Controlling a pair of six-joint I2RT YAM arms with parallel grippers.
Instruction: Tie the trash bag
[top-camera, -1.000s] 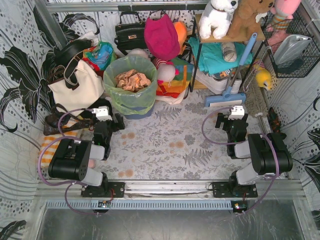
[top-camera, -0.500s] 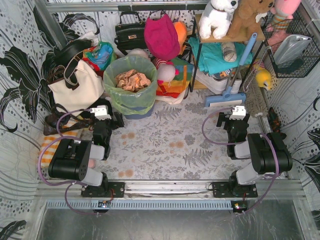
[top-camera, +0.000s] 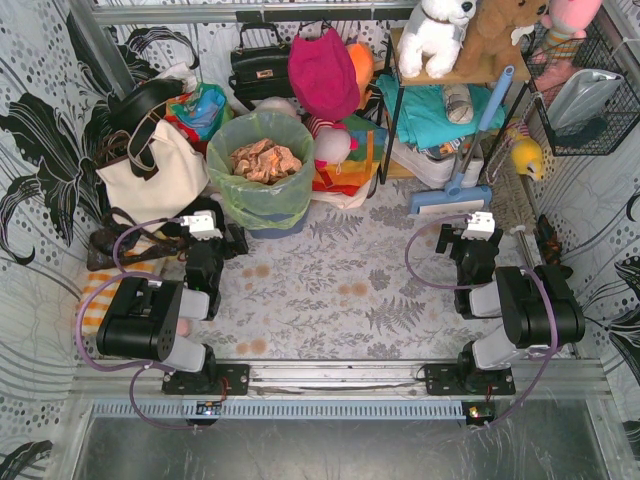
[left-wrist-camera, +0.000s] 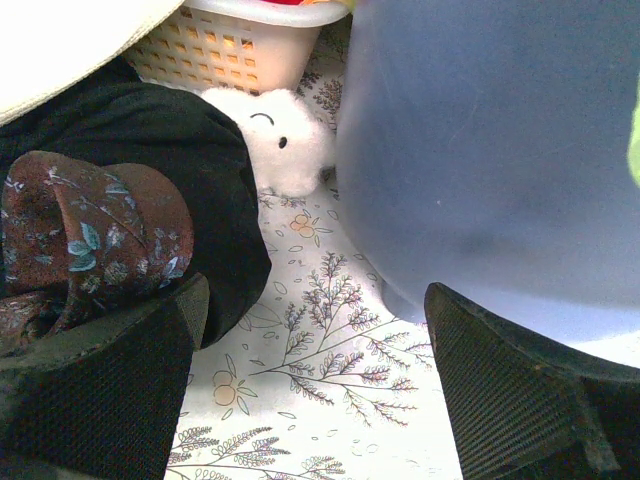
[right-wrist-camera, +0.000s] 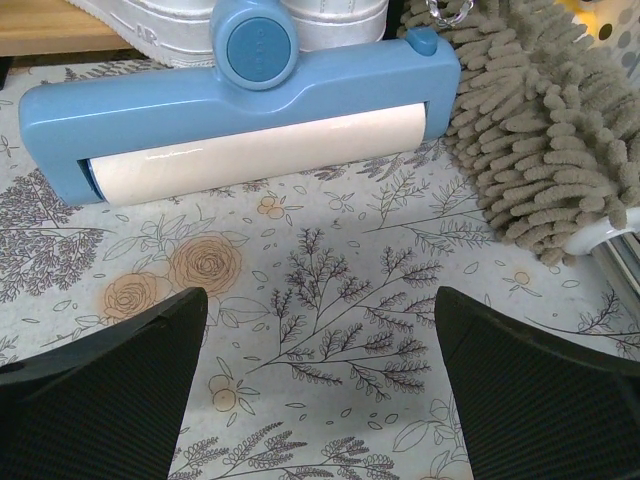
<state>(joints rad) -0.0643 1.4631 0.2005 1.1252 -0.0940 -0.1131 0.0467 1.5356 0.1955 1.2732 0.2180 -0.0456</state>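
Note:
The lime-green trash bag (top-camera: 262, 190) lines a round blue-grey bin (top-camera: 283, 226) at the back left of the floral mat, its mouth open, brownish-tan waste (top-camera: 265, 160) inside. A sliver of green shows at the left wrist view's right edge (left-wrist-camera: 634, 150), above the bin wall (left-wrist-camera: 500, 140). My left gripper (top-camera: 205, 236) is open and empty, low over the mat just left of the bin's base (left-wrist-camera: 315, 390). My right gripper (top-camera: 470, 235) is open and empty over the mat on the right (right-wrist-camera: 320, 390), far from the bag.
A cream tote bag (top-camera: 155, 165) and a dark bag with floral straps lie left of the left gripper. A small white plush (left-wrist-camera: 285, 140) and a basket (left-wrist-camera: 240, 45) sit behind. A blue lint roller (right-wrist-camera: 240, 110) and grey mop head (right-wrist-camera: 540, 150) lie ahead of the right gripper. A shelf (top-camera: 450, 90) stands behind.
The left gripper has risen slightly. The right gripper has barely moved.

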